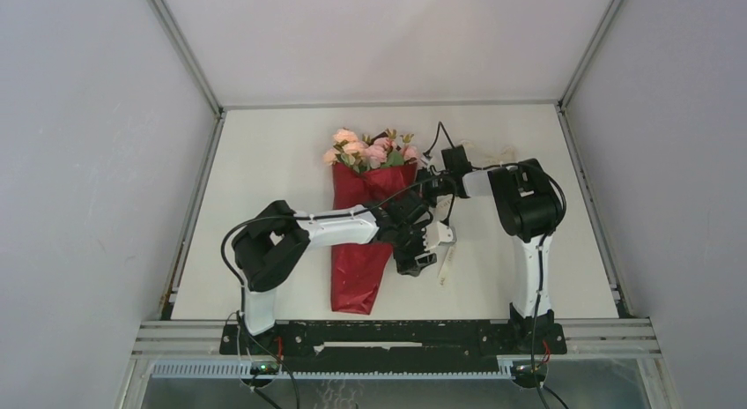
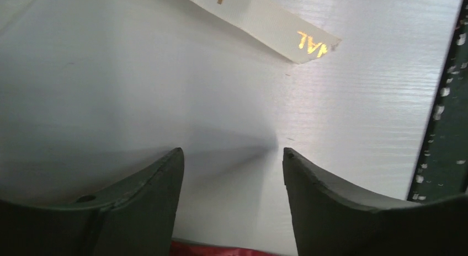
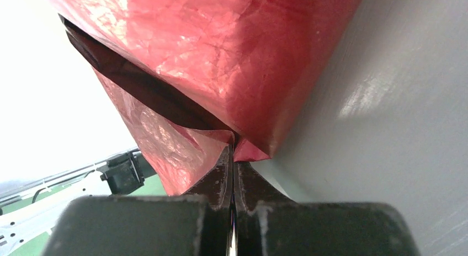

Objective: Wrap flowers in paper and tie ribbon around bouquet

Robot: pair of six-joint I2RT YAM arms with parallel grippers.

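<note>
paper (image 1: pixel 359 266) is deep red with crinkly gloss, flowers (image 1: pixel 363 148) at its wide end pale pink with green leaves (image 1: pixel 394 159), ribbon (image 2: pixel 264 17) cream with gold lettering, table (image 1: pixel 264 162) under it white.

Overhead camera looks down on the table (image 1: pixel 264 162); both wrist cameras sit close, seemingly sharing the red paper (image 3: pixel 221 57).

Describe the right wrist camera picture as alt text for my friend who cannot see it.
The right gripper is shut, its two dark fingers pinching a folded edge of the paper. The paper is crinkly, glossy and deep red, and fills most of the upper picture.
</note>
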